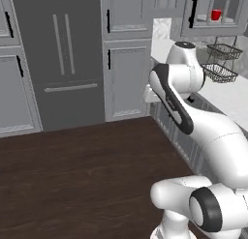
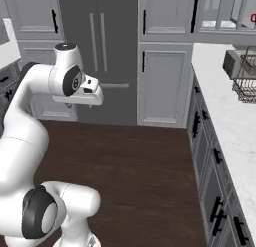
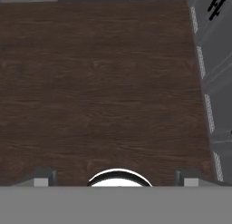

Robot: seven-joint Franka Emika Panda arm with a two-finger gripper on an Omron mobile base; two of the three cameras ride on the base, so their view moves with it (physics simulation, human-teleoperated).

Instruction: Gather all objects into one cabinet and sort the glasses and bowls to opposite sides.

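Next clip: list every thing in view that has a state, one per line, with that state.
hand: open, empty, pointed at the wooden floor.
Fridge: doors shut.
Tall pantry doors: shut.
Base drawers: all shut.
Wire baskets: upright on the counter; contents cannot be told.
Red cup: upright on a wall-cabinet shelf.

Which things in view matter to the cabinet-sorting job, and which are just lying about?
Job: reddish cup; wall cabinet holding it.
Lying about: wire baskets on the counter; fridge; low drawers.
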